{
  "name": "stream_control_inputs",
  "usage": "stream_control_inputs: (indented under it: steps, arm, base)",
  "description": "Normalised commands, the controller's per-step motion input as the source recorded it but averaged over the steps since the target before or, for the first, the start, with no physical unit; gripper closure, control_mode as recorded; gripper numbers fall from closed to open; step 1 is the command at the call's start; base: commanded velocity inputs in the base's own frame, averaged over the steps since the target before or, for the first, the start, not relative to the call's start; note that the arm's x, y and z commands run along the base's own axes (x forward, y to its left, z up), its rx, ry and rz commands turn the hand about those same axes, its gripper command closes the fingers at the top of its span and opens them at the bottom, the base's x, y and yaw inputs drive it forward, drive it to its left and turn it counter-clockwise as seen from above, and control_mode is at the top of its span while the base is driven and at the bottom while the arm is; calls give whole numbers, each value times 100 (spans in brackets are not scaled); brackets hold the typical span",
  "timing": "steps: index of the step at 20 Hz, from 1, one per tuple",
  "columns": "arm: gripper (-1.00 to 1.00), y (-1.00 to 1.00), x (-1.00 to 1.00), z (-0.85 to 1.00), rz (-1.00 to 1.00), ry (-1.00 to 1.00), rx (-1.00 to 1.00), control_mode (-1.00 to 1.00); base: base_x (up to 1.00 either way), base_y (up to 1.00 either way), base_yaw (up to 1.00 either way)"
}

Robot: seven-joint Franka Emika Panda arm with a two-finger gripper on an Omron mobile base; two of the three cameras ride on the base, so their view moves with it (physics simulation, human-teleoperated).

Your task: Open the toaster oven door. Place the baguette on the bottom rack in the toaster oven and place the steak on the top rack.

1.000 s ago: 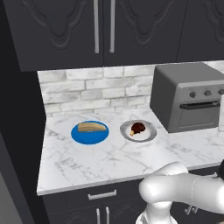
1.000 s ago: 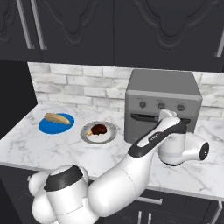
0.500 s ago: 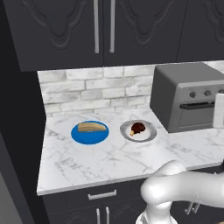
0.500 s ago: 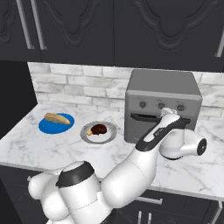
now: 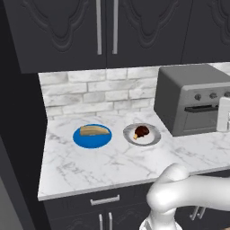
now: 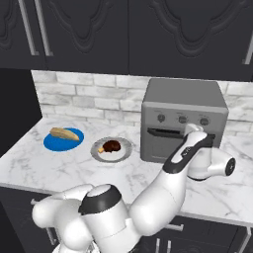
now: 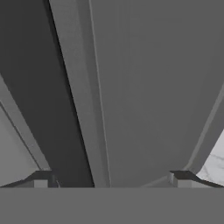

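The end effector (image 7: 113,178) hangs released, fingers spread wide, close against the toaster oven door (image 6: 170,144), which is shut. The door-opening step is in hand; next, it likely must close on the dark handle (image 6: 173,132) and pull. Farther left on the surface (image 5: 112,161), the steak (image 5: 142,131) and baguette (image 5: 94,130) wait on plates.

toaster oven (image 5: 179,96) grey | baguette (image 5: 94,130) tan | steak (image 5: 142,131) dark brown

There is small lettering on the black band of my arm, but no words, numbers or signs clear enough to read on anything here, not even by the little knobs
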Motion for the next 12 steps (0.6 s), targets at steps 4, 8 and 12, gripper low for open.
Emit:
stream_control_inputs:
  steps: [4, 8, 12]
  arm:
    - [-100, -3, 28, -12, 0, -2, 0, -100]
    - [-100, -4, 32, -4, 0, -1, 0, -100]
    - [-100, -5, 26, 0, 0, -2, 0, -100]
  base:
    - [0, 0, 0]
    - [0, 0, 0]
    - [0, 0, 0]
